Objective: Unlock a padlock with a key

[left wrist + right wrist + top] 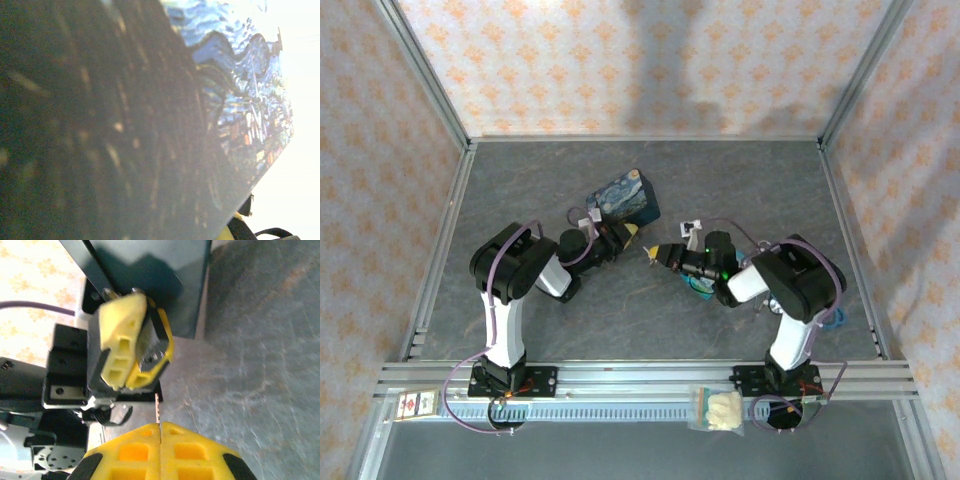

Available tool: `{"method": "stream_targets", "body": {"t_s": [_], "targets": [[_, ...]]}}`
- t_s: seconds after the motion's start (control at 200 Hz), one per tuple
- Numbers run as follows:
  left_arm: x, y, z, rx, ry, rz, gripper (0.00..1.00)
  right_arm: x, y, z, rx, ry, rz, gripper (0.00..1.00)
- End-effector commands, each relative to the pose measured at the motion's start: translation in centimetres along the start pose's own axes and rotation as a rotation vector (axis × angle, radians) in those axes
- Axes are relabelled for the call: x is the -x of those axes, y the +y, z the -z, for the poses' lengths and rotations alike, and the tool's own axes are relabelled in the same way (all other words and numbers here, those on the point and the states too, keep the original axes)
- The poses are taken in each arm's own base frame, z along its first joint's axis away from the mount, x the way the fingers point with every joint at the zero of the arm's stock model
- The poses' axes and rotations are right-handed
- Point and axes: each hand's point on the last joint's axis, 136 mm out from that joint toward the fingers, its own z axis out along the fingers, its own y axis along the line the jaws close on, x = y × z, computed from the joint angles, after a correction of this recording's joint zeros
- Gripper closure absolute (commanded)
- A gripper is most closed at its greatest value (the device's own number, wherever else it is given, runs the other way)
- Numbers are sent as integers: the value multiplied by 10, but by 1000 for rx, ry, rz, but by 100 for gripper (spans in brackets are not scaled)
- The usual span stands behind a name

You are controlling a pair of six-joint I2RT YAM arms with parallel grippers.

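Top view: we see the left gripper [613, 238] beside the blue starry-night tin [623, 197], and the right gripper [665, 256] facing it close over the worktop [740, 180].

Left wrist: the tin's painted side is right at the lens, blurred.

Right wrist: the right gripper's fingers [130, 455] are pressed together on the key [158, 410]. The left gripper's fingers [120, 335] are clamped on the dark padlock [150, 342], held off the worktop.

We judge the step is key-to-lock approach. Next, the blade must be lined up with the keyway, which we can't make out.
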Motion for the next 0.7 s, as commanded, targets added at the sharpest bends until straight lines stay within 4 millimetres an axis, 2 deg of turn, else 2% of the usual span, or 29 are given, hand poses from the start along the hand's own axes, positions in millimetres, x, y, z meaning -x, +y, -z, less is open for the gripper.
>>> {"method": "stream_targets", "body": {"t_s": [0.0, 0.27, 0.691], "targets": [[4, -17, 4, -67, -16, 22, 100, 20, 31, -6, 141, -51, 18, 100], [6, -18, 4, -71, -33, 26, 100, 26, 32, -12, 172, -66, 1, 100], [5, -24, 1, -89, -40, 36, 100, 16, 21, -13, 144, -49, -22, 100]]}}
